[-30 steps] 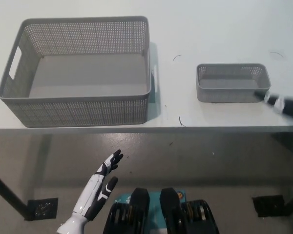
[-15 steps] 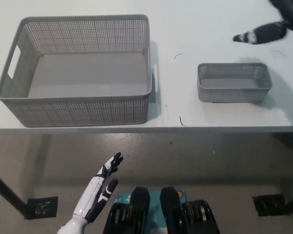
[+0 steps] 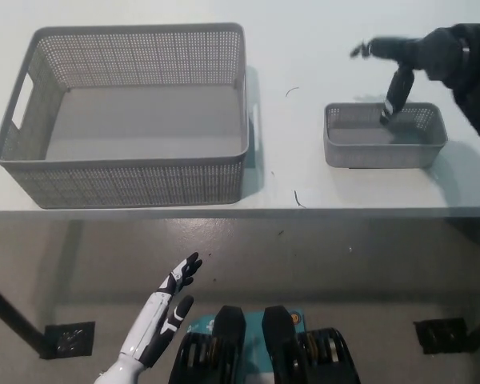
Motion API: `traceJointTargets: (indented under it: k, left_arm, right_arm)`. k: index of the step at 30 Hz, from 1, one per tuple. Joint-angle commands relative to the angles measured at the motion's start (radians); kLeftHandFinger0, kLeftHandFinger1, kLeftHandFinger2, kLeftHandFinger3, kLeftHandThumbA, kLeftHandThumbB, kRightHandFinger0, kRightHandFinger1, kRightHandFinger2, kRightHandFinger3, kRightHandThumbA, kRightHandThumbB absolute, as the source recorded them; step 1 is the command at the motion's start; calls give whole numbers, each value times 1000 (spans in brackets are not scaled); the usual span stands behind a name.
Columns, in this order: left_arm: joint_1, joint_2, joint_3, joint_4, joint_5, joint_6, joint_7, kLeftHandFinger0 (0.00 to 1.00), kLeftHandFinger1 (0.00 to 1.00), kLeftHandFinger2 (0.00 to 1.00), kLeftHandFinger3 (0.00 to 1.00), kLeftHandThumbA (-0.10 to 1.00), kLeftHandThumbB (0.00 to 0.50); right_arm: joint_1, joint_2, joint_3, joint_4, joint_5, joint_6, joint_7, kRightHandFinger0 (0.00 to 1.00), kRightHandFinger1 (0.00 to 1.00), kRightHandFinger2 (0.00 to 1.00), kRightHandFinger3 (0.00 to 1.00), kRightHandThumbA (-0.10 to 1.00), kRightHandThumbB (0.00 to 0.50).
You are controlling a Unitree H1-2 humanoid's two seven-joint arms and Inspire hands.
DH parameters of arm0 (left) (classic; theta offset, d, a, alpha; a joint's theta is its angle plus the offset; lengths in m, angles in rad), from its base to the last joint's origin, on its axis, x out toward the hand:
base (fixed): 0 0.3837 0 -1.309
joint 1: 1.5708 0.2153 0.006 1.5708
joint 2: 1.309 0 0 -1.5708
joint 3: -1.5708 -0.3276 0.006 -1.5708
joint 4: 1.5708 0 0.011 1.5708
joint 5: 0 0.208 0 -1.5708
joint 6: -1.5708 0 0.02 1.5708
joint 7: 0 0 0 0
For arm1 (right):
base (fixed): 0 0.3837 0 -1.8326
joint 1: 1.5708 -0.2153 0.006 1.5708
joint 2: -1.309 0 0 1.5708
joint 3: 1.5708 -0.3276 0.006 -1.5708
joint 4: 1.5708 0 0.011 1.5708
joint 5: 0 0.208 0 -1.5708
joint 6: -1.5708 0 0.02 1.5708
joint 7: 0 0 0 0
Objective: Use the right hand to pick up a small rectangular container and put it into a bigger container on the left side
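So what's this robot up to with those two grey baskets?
The robot's black right hand is above the small grey basket on the right of the white table, fingers spread, with one finger dipping toward its back rim. It has not gripped the basket, which sits flat on the table. The big grey basket on the left is empty. The white left hand hangs idle below the table edge, fingers apart.

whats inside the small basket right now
One of the black right hand's fingers dips into the small basket at its far wall. The rest of its floor looks bare; the spot under that finger is hidden.
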Motion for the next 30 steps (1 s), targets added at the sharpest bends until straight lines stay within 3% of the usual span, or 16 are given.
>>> traceJointTargets:
  k: [1, 10, 14, 28, 30]
  left_arm:
    - [0, 22, 1, -30, 1, -42, -14, 1000, 1000, 1000, 1000, 1000, 359]
    - [-10, 24, 3, -33, -2, -32, -21, 1000, 1000, 1000, 1000, 1000, 372]
    - [-10, 26, 2, -34, -7, -30, -27, 1000, 1000, 1000, 1000, 1000, 376]
    - [-5, 29, 6, -32, -9, -34, -34, 1000, 1000, 1000, 1000, 1000, 356]
    - [-3, 30, 6, -38, -9, -26, -37, 1000, 1000, 1000, 1000, 1000, 354]
  right_arm:
    - [-205, 60, 54, 186, -74, -39, 171, 1000, 1000, 1000, 1000, 1000, 410]
    - [-229, 107, 79, 311, -90, -98, 156, 1000, 1000, 1000, 1000, 1000, 397]
    - [-221, 113, 68, 314, -89, -122, 135, 1000, 1000, 1000, 1000, 1000, 350]
    - [-153, 134, 56, 362, -113, -114, 58, 1000, 1000, 1000, 1000, 1000, 406]
    - [-140, 138, 46, 372, -108, -87, 59, 1000, 1000, 1000, 1000, 1000, 435]
